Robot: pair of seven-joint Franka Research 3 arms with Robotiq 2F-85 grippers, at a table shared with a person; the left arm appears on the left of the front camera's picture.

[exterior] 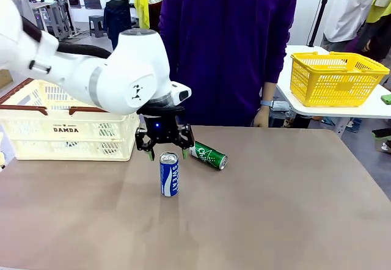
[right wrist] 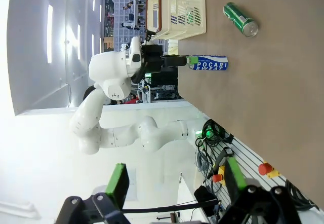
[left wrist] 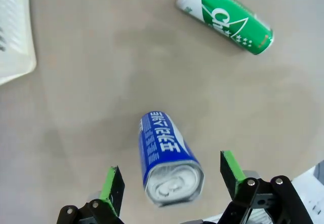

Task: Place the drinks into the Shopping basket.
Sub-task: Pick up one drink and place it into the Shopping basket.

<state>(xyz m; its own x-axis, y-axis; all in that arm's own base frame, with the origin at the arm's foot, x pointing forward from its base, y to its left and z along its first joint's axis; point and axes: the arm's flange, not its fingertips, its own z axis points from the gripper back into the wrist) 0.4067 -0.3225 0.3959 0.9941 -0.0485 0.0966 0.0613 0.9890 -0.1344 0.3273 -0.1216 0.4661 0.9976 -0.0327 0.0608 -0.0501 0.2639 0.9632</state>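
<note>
Left end effector (left wrist: 171, 171), jaws wide, hangs straight over the blue can (exterior: 169, 175), which stands upright on the bench (exterior: 293, 209) directly beneath, long axis in line with the fingers. Green can (exterior: 209, 155) lies on its side just beyond; Shopping basket (exterior: 67, 137) sits off to one side. Right end effector (right wrist: 174, 176), also wide, is well apart, so the left arm is nearer.

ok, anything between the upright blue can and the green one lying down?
Nothing: bare table between blue can and green can, per left wrist view.

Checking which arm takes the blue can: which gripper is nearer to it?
Left. The left gripper hangs open over the top of the upright blue can; the right gripper, open, is far off.
</note>
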